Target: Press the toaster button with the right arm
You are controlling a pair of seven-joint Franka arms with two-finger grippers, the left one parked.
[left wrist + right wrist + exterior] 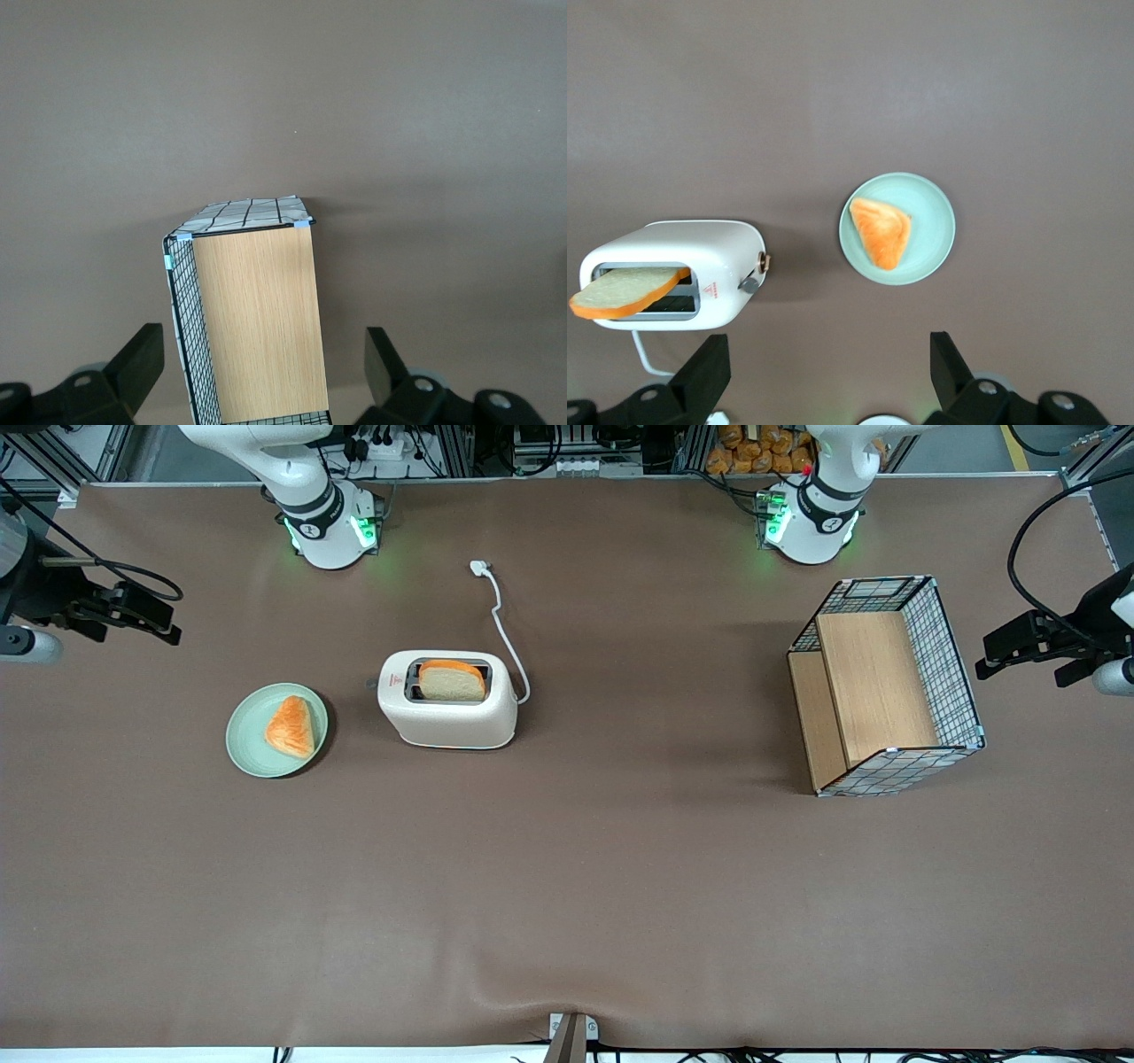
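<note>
The cream-white toaster (447,701) stands on the brown table with a bread slice (452,679) sticking up from one slot. Its small grey button (372,684) juts from the short end that faces the green plate. My right gripper (159,620) hangs high at the working arm's end of the table, open and empty, well apart from the toaster. The right wrist view looks down between the open fingers (709,372) on the toaster (673,266), its button (749,285) and the bread slice (625,292). The right gripper (828,372) holds nothing.
A green plate (251,735) with a toasted wedge (291,727) lies beside the toaster's button end; it also shows in the right wrist view (930,221). The white cord and plug (479,567) trail toward the arm bases. A wire-and-wood basket (886,691) stands toward the parked arm's end.
</note>
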